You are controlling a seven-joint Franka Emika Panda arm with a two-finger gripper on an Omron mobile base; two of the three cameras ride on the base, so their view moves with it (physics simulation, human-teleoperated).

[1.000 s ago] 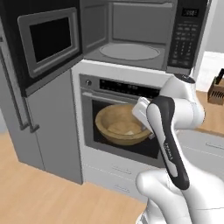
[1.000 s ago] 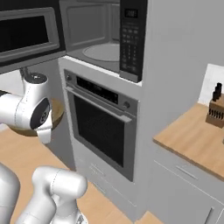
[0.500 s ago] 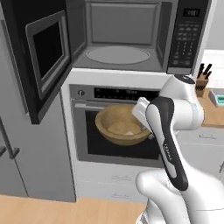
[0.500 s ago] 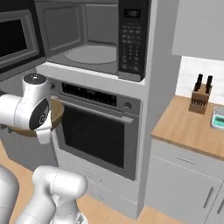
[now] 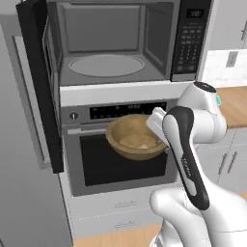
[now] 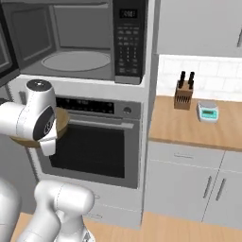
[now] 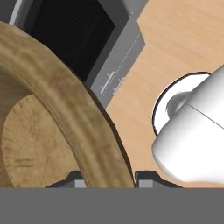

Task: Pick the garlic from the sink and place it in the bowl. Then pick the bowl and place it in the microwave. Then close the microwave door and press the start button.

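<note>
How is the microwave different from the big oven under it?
The microwave has its door swung open; the oven below is shut. The microwave's keypad runs down its right side; the oven's controls run across its top. The microwave holds a round plate; the oven's window is dark. Both are built in.

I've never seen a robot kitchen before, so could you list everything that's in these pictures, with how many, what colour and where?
bowl: one, brown wood, held in the air in front of the oven, below the microwave opening
garlic: one, pale cream, inside the bowl
microwave: one, black, built in above the oven, empty turntable inside
microwave door: one, black, swung open to the left
oven: one, grey with dark window, under the microwave
knife block: one, brown, on the wooden counter
small scale: one, white and teal, beside the knife block
gripper: one, dark fingers, shut on the bowl's rim
</note>
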